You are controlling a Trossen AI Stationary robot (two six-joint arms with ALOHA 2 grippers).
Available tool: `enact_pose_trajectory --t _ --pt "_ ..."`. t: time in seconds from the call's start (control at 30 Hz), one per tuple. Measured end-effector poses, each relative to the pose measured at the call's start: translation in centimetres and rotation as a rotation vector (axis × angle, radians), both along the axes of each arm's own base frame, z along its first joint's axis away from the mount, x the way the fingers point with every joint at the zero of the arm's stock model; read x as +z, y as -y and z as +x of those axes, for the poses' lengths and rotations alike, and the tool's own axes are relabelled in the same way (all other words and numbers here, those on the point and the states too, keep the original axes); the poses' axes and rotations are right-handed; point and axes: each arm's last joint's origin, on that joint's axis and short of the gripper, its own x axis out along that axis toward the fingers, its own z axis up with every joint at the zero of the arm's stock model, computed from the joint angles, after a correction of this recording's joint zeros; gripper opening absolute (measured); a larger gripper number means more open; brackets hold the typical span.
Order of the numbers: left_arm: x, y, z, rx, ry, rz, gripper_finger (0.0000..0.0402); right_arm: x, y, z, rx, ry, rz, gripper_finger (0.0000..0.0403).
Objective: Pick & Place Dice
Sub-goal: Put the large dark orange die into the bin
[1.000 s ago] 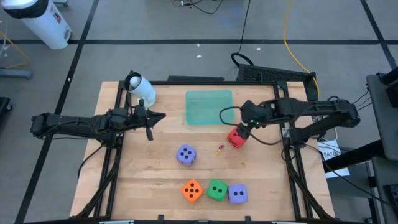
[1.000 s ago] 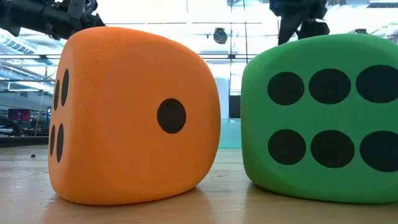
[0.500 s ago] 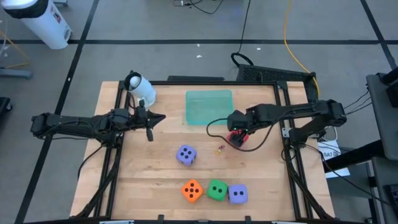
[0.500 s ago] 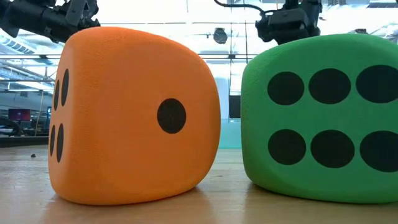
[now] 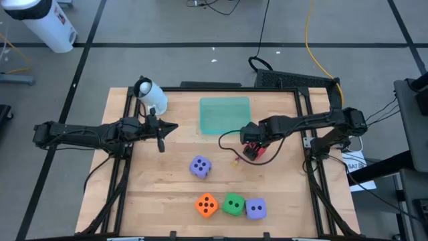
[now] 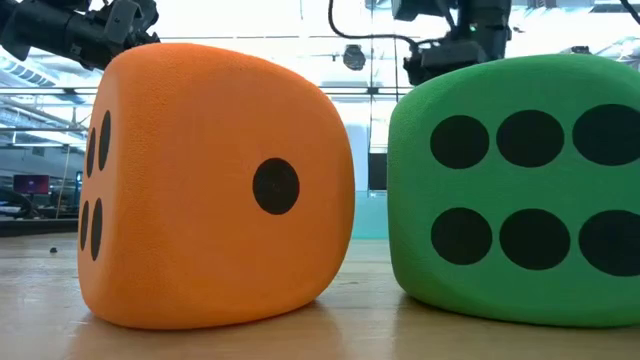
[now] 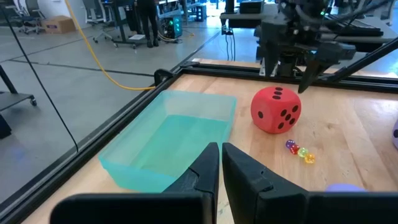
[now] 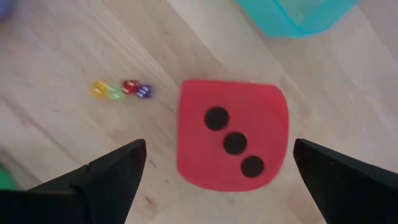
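Five dice, high view: right gripper [image 5: 251, 142] hangs over the red die [image 5: 251, 148], fingers spread, ready to straddle it; left gripper [image 5: 160, 130] waits well apart.
Low view: orange die [image 6: 215, 185] and green die [image 6: 515, 190] — soft, grainy, round-cornered.
Left wrist view: fingers [image 7: 202, 171] pressed together; translucent teal tray [image 7: 174, 140] just ahead.
Right wrist view: red die between the wide fingers [image 8: 102, 174] on the wooden bench [image 8: 56, 56] — not gripped.

Red die [image 8: 233, 135] is showing three black pips in a diagonal; orange die [image 6: 215, 185] and green die [image 6: 515, 185] are being shown with black pips; tray [image 7: 168, 146] is showing translucent teal; purple-blue die [image 5: 200, 167] dark-pipped.
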Motion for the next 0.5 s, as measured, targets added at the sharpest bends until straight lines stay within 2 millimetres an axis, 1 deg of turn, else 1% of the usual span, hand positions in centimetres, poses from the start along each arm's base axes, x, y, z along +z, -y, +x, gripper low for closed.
enact_pose_trajectory --t 0.17,0.23,0.33,0.5 --pt "0.0 0.0 0.0 0.000 0.001 0.000 0.0033 -2.0 0.1 -0.6 -0.006 -0.035 0.043 0.0400" --pt "0.0 0.0 0.0 0.000 0.001 -0.001 0.0033 -2.4 0.1 -0.6 -0.006 -0.028 0.044 0.0400" --pt "0.0 0.0 0.0 0.000 0.001 -0.001 0.0033 -2.8 0.1 -0.5 0.002 -0.008 0.046 0.0400" --pt "0.0 0.0 0.0 0.000 0.002 0.003 0.0033 -2.8 0.4 -0.3 -0.001 0.012 0.043 0.0400"
